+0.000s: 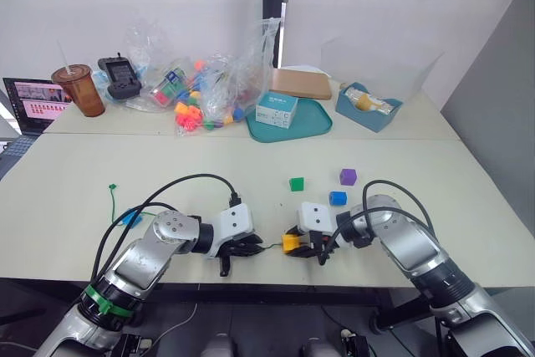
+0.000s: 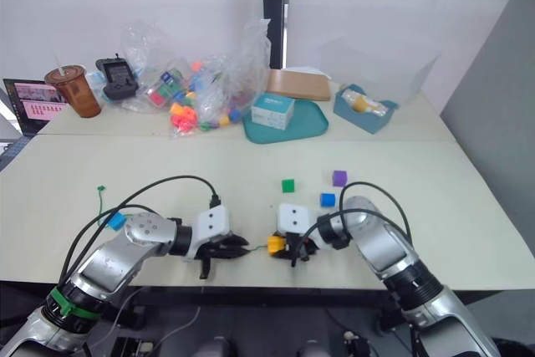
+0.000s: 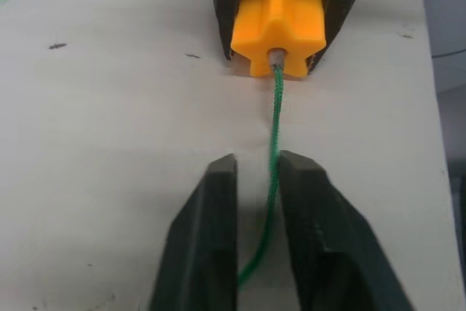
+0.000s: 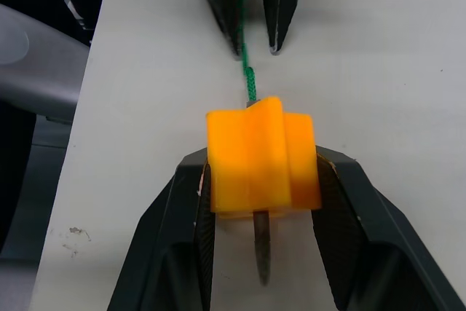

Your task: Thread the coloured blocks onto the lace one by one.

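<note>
Running straight between the grippers near the table's front edge, the lace (image 3: 275, 125) lies loose between the left gripper's closing fingers, its dark tip pushed through the orange-yellow block (image 4: 261, 154) clamped in the right gripper (image 4: 262, 180); no writing is legible

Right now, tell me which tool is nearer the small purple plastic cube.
Right. The right tool sits just in front of the small purple plastic cube, gripping the orange-yellow block; the left tool lies farther left, around the green lace.
</note>
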`<state>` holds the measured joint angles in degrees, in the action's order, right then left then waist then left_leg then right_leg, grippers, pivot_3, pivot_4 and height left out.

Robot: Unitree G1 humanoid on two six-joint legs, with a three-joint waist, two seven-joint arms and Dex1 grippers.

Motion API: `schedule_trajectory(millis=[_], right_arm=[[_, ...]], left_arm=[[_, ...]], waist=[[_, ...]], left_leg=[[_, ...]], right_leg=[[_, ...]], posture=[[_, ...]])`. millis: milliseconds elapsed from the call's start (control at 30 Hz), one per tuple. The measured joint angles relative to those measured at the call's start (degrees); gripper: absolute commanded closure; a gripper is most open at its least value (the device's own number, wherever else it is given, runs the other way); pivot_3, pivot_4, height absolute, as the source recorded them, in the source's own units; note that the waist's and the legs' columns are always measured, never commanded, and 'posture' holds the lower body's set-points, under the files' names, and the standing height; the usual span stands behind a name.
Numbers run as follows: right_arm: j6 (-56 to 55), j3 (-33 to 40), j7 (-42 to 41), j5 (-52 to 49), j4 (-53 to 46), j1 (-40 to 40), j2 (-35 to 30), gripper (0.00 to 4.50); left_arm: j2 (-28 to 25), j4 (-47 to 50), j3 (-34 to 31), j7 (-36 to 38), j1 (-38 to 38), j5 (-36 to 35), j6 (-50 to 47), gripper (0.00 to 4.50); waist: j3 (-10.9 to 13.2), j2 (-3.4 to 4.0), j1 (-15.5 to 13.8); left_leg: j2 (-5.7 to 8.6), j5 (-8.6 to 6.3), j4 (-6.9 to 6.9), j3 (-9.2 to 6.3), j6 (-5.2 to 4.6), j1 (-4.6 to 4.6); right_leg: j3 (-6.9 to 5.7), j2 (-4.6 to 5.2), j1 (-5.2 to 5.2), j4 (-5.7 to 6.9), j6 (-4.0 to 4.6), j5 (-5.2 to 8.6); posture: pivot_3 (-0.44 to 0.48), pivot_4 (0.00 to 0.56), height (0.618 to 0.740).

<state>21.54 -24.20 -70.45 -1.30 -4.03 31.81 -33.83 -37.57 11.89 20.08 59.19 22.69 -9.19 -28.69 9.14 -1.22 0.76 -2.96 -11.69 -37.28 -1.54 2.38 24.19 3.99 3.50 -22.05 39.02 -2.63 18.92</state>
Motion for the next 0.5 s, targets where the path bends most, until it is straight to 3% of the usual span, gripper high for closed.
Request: schedule_trajectory(millis=[500], right_arm=[[0.1,0.0,0.7,0.0,-0.3,-0.3,0.0,3.16]], left_arm=[[4.7,-1.1,1.4,0.9,1.9,-0.9,-0.4,4.5]], waist=[[0.0,0.0,0.0]], left_leg=[[0.01,0.0,0.0,0.0,0.0,0.02]], right_leg=[[0.0,0.0,-0.01,0.0,0.0,0.0]], posture=[[0.0,0.15,0.74]])
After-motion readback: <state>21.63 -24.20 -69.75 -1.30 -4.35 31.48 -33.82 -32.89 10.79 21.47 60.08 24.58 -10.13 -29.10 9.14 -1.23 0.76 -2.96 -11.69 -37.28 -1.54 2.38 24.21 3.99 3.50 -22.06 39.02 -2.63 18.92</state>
